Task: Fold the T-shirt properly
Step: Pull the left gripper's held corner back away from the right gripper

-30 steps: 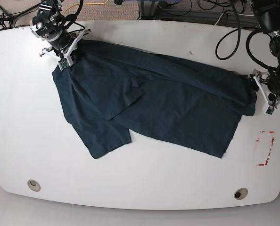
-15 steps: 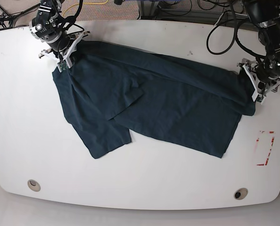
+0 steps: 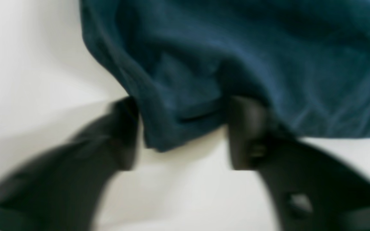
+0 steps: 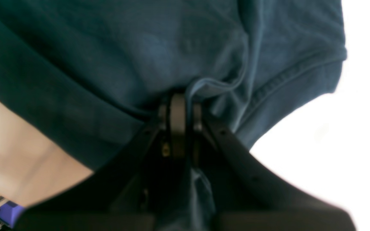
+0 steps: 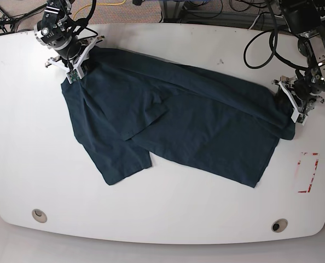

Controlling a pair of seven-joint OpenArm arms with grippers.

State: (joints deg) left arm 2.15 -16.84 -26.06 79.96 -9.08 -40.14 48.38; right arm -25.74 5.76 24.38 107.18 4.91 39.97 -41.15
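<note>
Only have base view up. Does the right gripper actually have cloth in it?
Observer: Yes. Right wrist view shows the right gripper shut on a pinched fold of the T-shirt.
Operator: And the left one, closed on the corner yet?
Observer: Not closed. In the left wrist view the left gripper straddles a bunched edge of cloth, with a gap visible at each finger.
Operator: Is that edge lifted?
Observer: The view is blurred; I cannot tell. The white table shows beneath it.
</note>
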